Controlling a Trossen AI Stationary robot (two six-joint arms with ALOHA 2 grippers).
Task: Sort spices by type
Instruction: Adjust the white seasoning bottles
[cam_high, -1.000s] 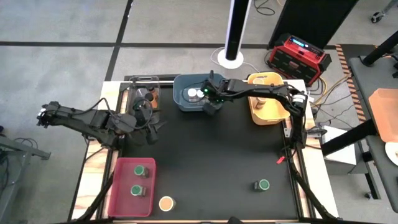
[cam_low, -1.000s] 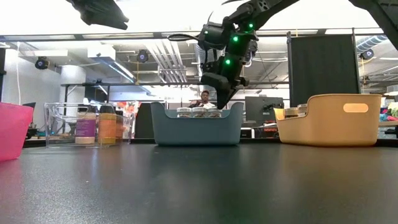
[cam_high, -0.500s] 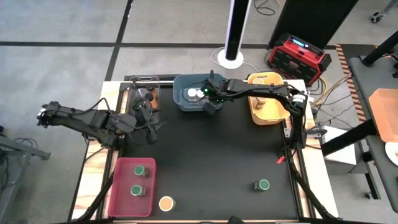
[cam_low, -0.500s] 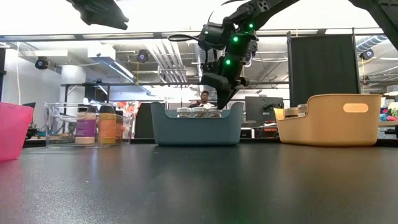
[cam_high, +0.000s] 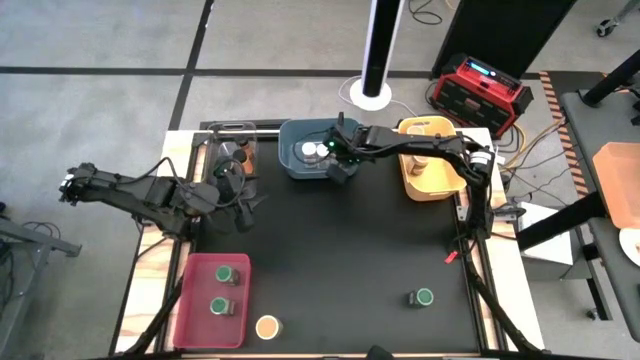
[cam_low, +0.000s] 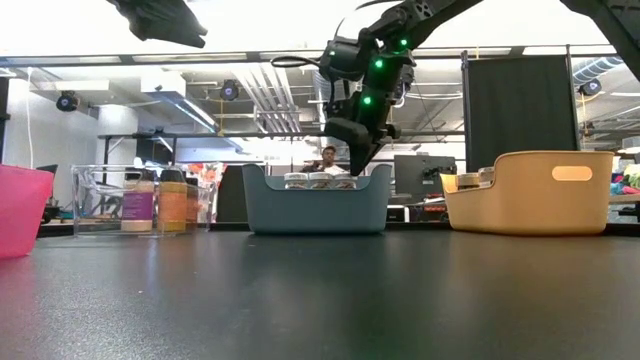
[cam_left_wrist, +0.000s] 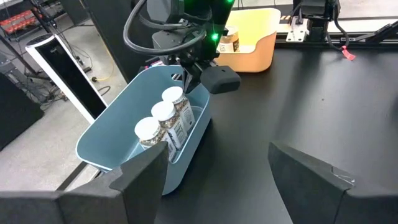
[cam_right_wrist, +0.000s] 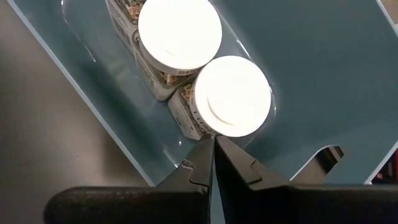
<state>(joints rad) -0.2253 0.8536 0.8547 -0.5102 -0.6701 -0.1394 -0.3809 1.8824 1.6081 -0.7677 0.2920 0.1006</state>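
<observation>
your right gripper (cam_high: 338, 168) sits just above centre in the high view, over the near wall of the blue bin (cam_high: 290, 172), and the right wrist view shows its fingers (cam_right_wrist: 233, 168) pressed together with nothing between them. it looks to me like it has nothing more to carry here, since the white-lidded jars (cam_high: 315, 150) stand together inside that bin, which is where that type belongs.

your left gripper (cam_high: 243, 210) hangs at the left of the high view, beside the clear bin (cam_high: 222, 155), its fingers (cam_left_wrist: 146, 180) spread wide and empty, probably waiting its turn.

the grouping explains the layout: two green-lidded jars (cam_high: 222, 290) lie in the red bin (cam_high: 190, 320) at lower left, brown-toned jars stand in the clear bin, and the yellow bin (cam_high: 412, 188) at upper right holds its own kind.

two jars are not yet sorted: an orange-lidded jar (cam_high: 267, 327) on the black table (cam_high: 350, 260) just beside the red bin, and a lone green-lidded jar (cam_high: 423, 297) at lower right, well apart from its match.
</observation>
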